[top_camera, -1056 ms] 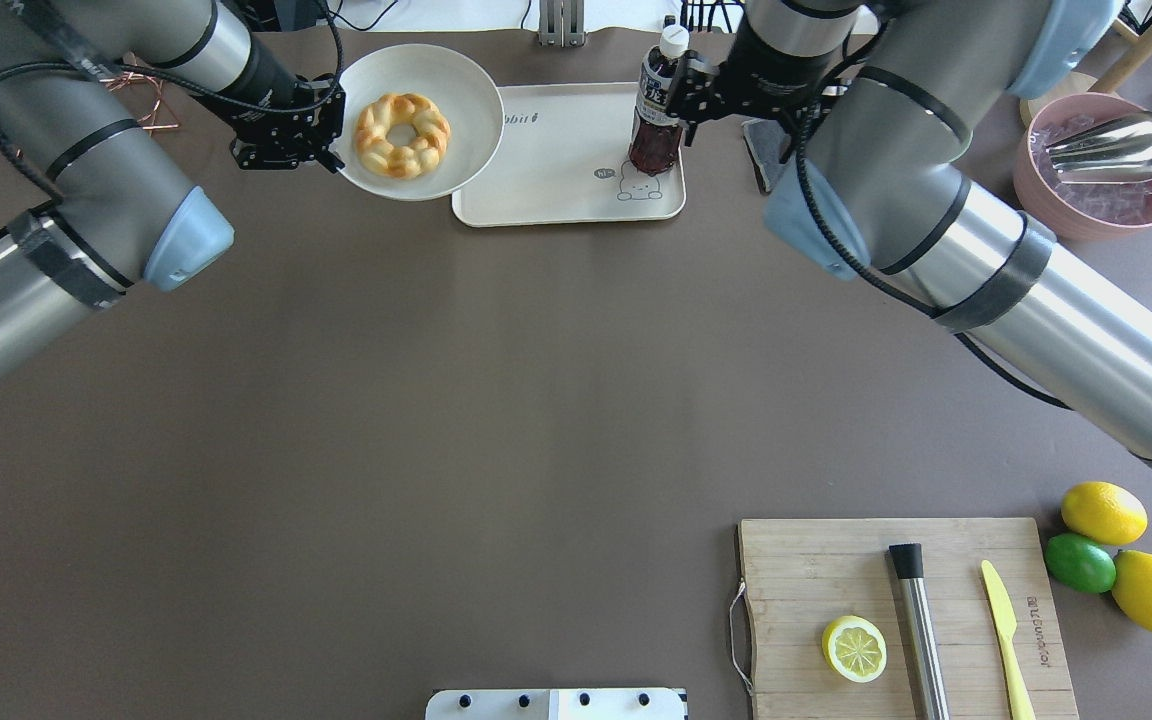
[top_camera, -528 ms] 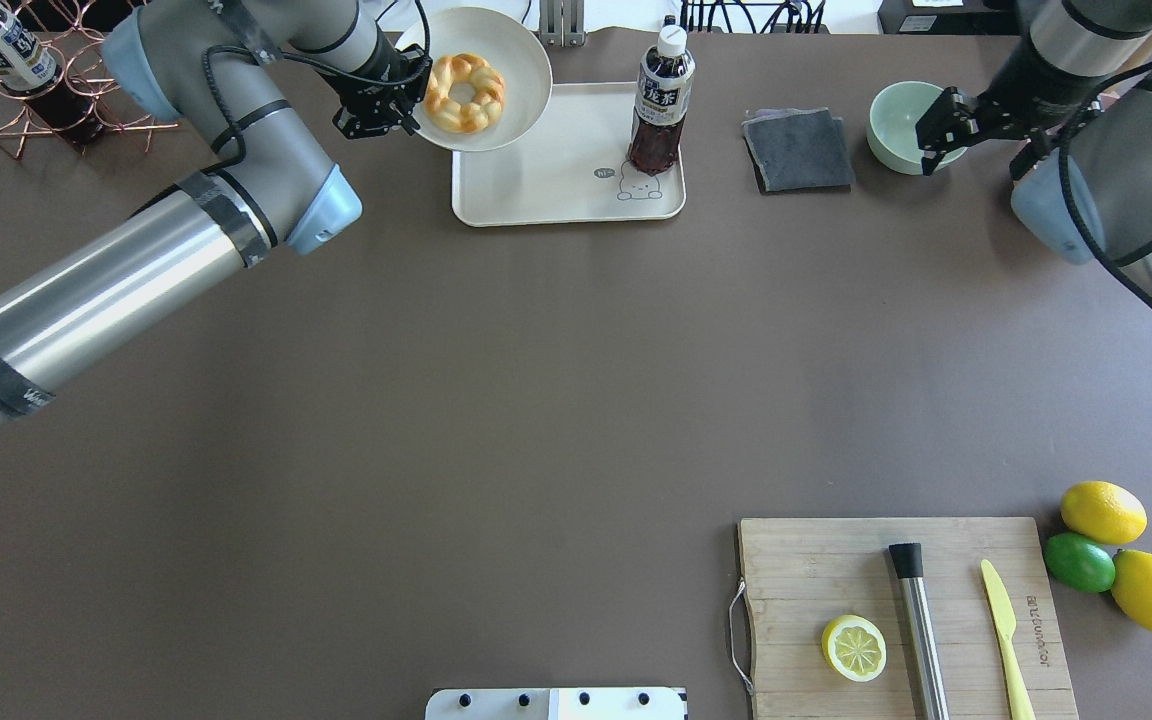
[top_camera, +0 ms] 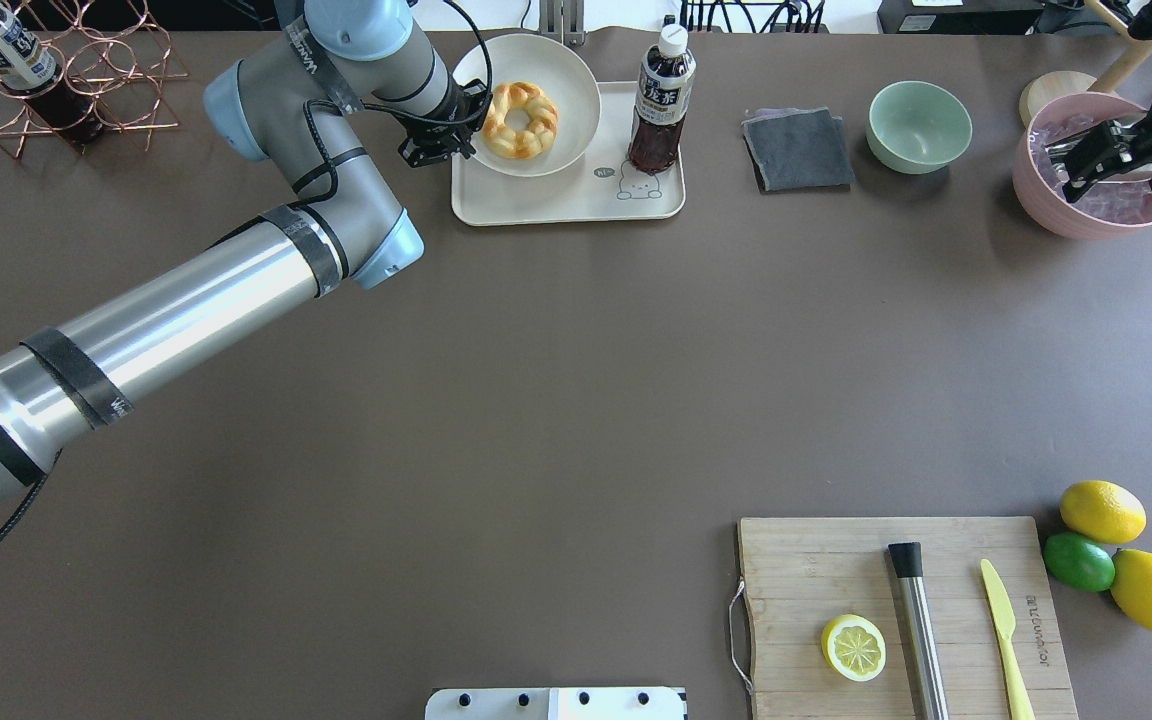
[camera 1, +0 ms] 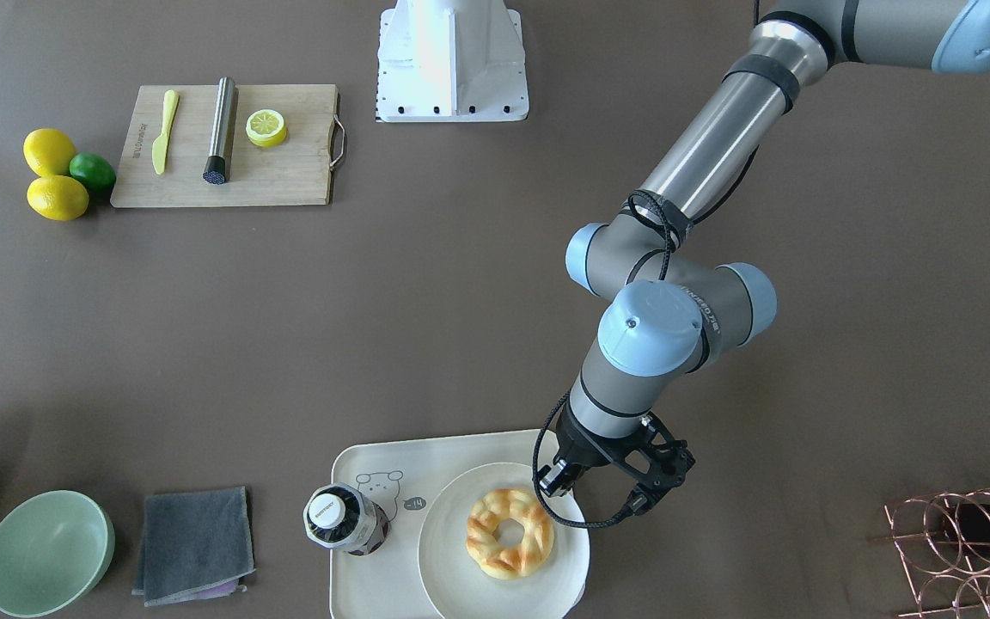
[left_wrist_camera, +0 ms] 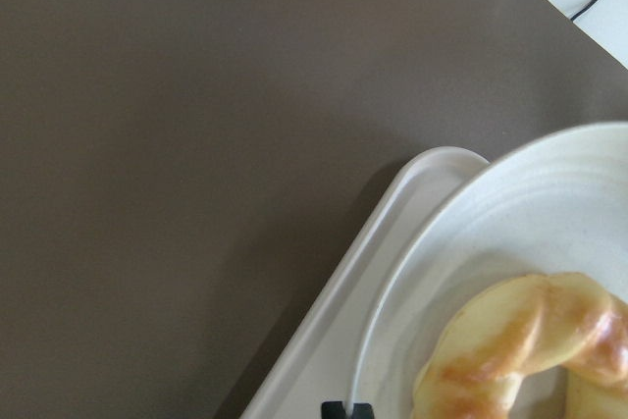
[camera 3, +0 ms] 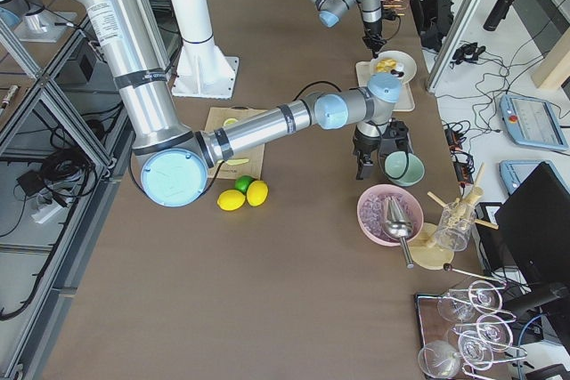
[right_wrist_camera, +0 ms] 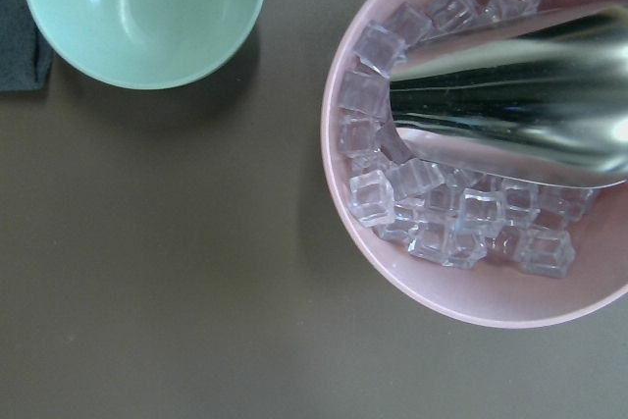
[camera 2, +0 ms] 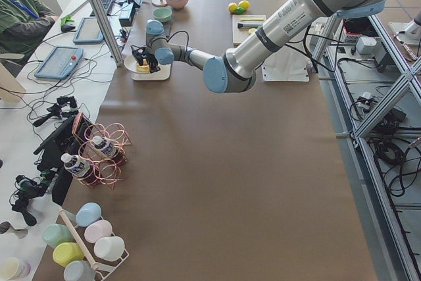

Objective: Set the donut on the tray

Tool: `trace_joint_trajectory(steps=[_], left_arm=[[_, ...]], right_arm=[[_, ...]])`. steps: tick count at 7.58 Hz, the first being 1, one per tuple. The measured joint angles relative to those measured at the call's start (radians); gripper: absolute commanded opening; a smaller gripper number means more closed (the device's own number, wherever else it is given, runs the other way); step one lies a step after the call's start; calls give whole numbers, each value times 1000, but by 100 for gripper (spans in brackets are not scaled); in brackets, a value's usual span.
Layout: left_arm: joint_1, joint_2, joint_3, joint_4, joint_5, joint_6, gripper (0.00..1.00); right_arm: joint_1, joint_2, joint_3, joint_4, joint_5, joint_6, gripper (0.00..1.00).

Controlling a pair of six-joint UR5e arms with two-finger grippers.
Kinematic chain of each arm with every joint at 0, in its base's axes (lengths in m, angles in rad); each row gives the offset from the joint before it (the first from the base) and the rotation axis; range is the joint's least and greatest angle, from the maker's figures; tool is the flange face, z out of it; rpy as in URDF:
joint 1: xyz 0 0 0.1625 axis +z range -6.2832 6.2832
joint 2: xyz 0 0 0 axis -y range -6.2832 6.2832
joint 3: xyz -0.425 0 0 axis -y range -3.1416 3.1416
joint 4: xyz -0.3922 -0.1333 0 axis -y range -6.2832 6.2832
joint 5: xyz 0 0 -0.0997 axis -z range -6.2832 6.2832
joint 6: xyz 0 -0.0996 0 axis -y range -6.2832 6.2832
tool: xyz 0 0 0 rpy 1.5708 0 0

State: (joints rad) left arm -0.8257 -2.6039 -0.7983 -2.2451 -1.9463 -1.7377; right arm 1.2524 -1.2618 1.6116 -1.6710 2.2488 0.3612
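Donut location: The donut [top_camera: 519, 119] is seated near the middle of a round white plate [top_camera: 576, 95]. The plate is positioned over the part of the tray [top_camera: 556, 200] on the robot's left, and its edge reaches just past the tray's rim on that side.
Donut orientation: The ring is laid flat with its hole facing straight up. Its outline is close to circular, so no long axis can be identified.
Donut appearance: A golden-yellow surface is shown, with twisted ridges and orange-brown toasted patches. The centre hole is small, and the white plate is visible through it.
Left gripper: The left gripper [top_camera: 456, 132] is clamped onto the plate's rim on the robot's left side. In the left wrist view, two dark fingertips are seen at the bottom edge, one on each side of the rim.
Plate-to-tray contact: In the left wrist view the plate's rim passes above the tray's corner. It cannot be told whether the underside is resting on the tray.
Bottle: A dark bottle [top_camera: 658, 105] with a white cap is stood upright on the tray, just beside the plate on the robot's right.
Right gripper: The right gripper [top_camera: 1081, 168] is held over a pink bowl [top_camera: 1041, 205] containing ice cubes [right_wrist_camera: 432, 213] and a metal scoop [right_wrist_camera: 530, 115], well apart from the tray. Its jaws are spread wide.
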Motion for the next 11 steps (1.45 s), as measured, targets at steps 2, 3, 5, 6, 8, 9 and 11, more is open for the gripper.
trace_joint_trajectory(steps=[2, 3, 5, 6, 8, 9, 11], left_arm=[[12, 2, -20, -42, 1, 70, 99], [14, 20, -63, -45, -1, 103, 99], [6, 148, -262, -9, -56, 202, 99], [-26, 235, -395, 63, -139, 279, 99], [-114, 400, -616, 269, -236, 565, 99], [-165, 484, -709, 366, -249, 726, 99], [-298, 692, -822, 442, -257, 1068, 99]], right_arm=[[21, -21, -16, 0, -1, -47, 100], [34, -28, -35, 0, 0, -88, 100], [90, -50, -78, 0, 4, -215, 100], [133, -59, -107, 0, 5, -294, 100], [226, -80, -156, -1, 6, -436, 100], [259, -104, -164, 0, 2, -476, 100], [297, -140, -166, 2, -1, -539, 100]])
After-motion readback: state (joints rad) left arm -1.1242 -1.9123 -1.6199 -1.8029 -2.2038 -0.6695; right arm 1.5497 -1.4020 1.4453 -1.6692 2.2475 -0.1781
